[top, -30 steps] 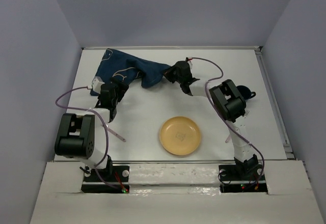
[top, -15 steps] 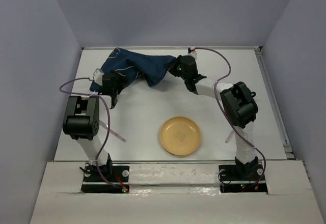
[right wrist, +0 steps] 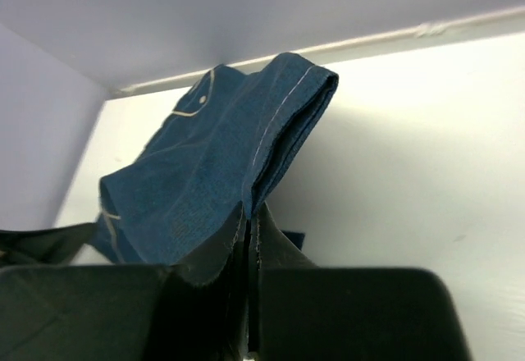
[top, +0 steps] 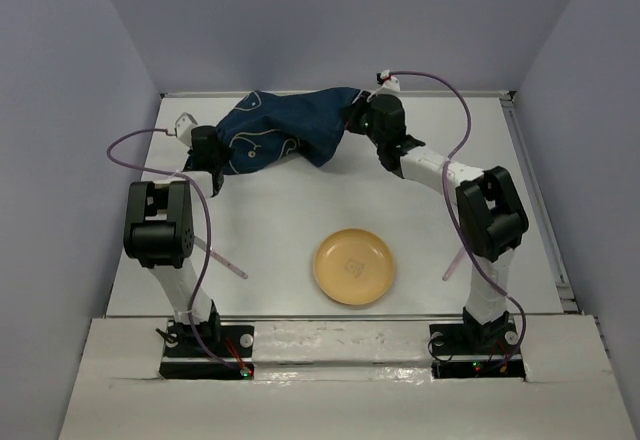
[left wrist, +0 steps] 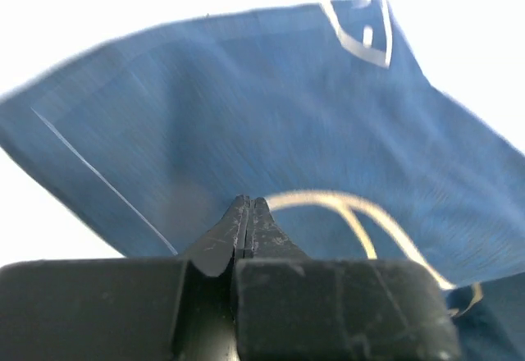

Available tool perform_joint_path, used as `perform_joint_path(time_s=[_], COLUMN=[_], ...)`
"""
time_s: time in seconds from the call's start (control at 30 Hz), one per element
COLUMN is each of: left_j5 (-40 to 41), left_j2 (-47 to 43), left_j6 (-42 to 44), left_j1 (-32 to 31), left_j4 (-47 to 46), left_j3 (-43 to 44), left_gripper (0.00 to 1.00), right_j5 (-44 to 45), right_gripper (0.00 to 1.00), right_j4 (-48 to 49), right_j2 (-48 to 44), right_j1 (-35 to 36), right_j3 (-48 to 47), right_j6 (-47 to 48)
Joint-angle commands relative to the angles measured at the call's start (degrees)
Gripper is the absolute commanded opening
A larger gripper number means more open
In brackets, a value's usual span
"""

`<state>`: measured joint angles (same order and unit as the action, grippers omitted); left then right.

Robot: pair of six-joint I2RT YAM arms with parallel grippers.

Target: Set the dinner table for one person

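A dark blue cloth mat (top: 285, 135) with white outlines hangs bunched between my two grippers over the far part of the white dinner table (top: 270, 230). My left gripper (top: 212, 152) is at the mat's left end, its jaws pressed together just above the fabric. In the left wrist view the blue mat (left wrist: 246, 107) fills the space beyond the left gripper (left wrist: 248, 203). My right gripper (top: 352, 120) holds the mat's right end. In the right wrist view a fold of the mat (right wrist: 205, 172) rises out of the shut right gripper (right wrist: 250, 209), above the table (right wrist: 426, 131).
A round yellow plate (top: 353, 266) lies on the table near the front, between the two arm bases. Grey walls close in the back and both sides. A metal rail (top: 540, 200) runs along the table's right edge.
Both arms have reached toward the back wall, the right one carrying the mat back and to the right. The left gripper, open a second ago, has shut just above the mat's left end.
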<state>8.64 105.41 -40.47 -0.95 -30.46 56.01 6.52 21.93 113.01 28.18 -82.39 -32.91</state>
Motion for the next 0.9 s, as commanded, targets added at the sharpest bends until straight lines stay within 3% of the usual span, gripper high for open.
perform_joint_path(time_s=[0.0, 0.07, 0.3, 0.4, 0.43, 0.47, 0.57, 0.63, 0.87], left_j5=[2.95, 2.52, -4.34, -5.30, -4.70, -4.25, -1.62, -1.35, 0.06], left_j2=[-9.85, -10.92, -10.57, -11.36, -11.45, -11.80, -12.15, -10.84, -4.34], left_j6=[5.13, 4.70, -2.23, -4.09, -4.01, -3.66, -2.52, -1.64, 2.32], left_j1=[0.51, 0.51, 0.51, 0.51, 0.51, 0.51, 0.51, 0.51, 0.51], left_j4=[-1.10, -1.27, -4.17, -5.84, -5.75, -5.49, -3.91, -1.37, 5.48], left_j3=[0.60, -0.02, -7.82, -11.97, -12.50, -13.11, -13.21, -11.46, -4.69], left_gripper=[0.00, 0.00, 0.00, 0.24, 0.42, 0.52, 0.73, 0.80, 0.86], right_j5=[2.79, 2.71, -19.05, -25.40, -27.60, -29.71, -27.72, -24.46, -21.49], right_gripper=[0.00, 0.00, 0.00, 0.00, 0.00, 0.00, 0.00, 0.00, 0.00], right_j4=[-3.12, -3.91, -15.50, -24.63, -26.31, -26.59, -26.59, -27.11, -27.56], right_j2=[-3.84, -4.46, -6.14, -6.48, -6.92, -8.67, -10.88, -11.06, -8.70], right_j1=[-1.91, -1.91, -1.91, -0.59, -0.59, -0.59, -0.59, -0.59, -4.01], right_j3=[-2.86, -3.48, -15.13, -21.30, -23.15, -23.51, -22.99, -22.38, -20.09], right_j6=[13.38, 17.07, 22.00, 23.67, 23.76, 23.59, 24.29, 26.22, 26.22])
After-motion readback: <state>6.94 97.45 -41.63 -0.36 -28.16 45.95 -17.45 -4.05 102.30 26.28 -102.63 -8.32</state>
